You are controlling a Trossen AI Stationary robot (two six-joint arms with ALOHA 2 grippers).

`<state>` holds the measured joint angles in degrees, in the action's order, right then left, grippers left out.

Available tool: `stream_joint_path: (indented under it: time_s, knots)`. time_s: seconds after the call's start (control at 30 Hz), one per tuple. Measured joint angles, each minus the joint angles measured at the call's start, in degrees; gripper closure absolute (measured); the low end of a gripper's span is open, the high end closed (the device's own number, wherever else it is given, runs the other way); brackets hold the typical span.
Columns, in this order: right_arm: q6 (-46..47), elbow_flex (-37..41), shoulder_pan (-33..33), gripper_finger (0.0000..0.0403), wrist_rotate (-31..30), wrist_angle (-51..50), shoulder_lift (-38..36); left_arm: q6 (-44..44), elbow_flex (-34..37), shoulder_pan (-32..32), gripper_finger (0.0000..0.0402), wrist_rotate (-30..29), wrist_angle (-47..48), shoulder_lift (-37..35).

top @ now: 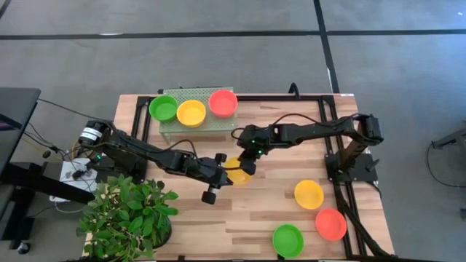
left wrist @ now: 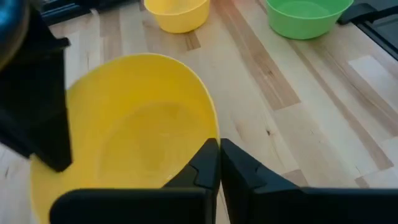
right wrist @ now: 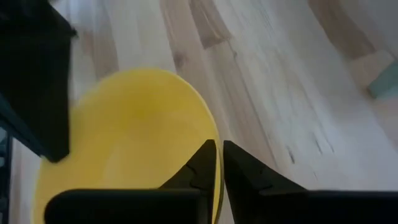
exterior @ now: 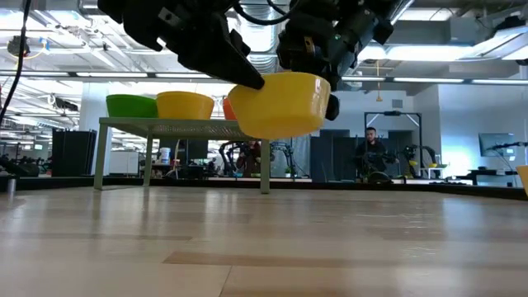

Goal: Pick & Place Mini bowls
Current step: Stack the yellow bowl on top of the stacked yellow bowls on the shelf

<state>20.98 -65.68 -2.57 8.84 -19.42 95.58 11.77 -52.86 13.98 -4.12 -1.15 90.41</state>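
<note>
Both arms met over the middle of the wooden surface (top: 262, 211), holding one yellow mini bowl (exterior: 279, 103) clear of the boards. The left gripper (left wrist: 219, 163) had its fingers (left wrist: 205, 171) pinched together on the bowl's rim, the yellow wall caught between them. The right gripper (right wrist: 219, 163) gripped the same bowl from the opposite side, its fingers (right wrist: 204, 167) nearly together on the rim as well. In the low view the bowl hung upright above the surface, with both dark grippers above it.

At the far edge of the surface a pale green mesh rack (top: 183, 121) carried three more mini bowls in a row: a green bowl on the rack (top: 163, 108), a yellow bowl on the rack (top: 191, 112) and a red-orange bowl on the rack (top: 223, 102). At the near right, three others lay loose on the wood: a loose yellow bowl (top: 309, 193), a loose red-orange bowl (top: 330, 224) and a loose green bowl (top: 287, 240). A potted plant (top: 127, 217) stood at the near left corner.
</note>
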Motion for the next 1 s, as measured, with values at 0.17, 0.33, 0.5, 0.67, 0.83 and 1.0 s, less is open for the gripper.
stream_joint_path:
  time_s: [0.17, 0.33, 0.5, 0.67, 0.83, 1.0]
  knots:
    - [-2.01, -3.05, -0.29, 0.036, 0.26, -1.2, -0.08, -1.86, -0.02, 0.32, 0.0392, 1.1, -0.02, -0.07]
    - [-6.58, -8.4, -0.79, 0.0347, 0.88, -9.32, -0.95, -6.54, 0.05, 1.6, 0.0393, 0.84, 0.81, 0.03]
    - [-12.81, -12.51, -0.07, 0.0346, -1.53, -18.09, -4.79, -12.31, 0.17, 4.01, 0.0394, 0.46, 1.55, 0.02]
    - [-16.66, -11.05, 3.16, 0.0346, -10.68, -23.25, -15.55, -12.68, 0.21, 5.91, 0.0394, -7.42, 2.53, -1.79]
    - [-14.11, 5.32, 6.51, 0.0346, -17.82, -14.26, -28.06, -12.07, -0.08, 4.78, 0.0393, -13.14, 5.97, -9.82]
    - [-9.5, 22.28, 6.77, 0.0346, -17.55, 0.77, -35.14, -11.6, -3.2, -0.54, 0.0393, -13.68, 15.04, -20.89]
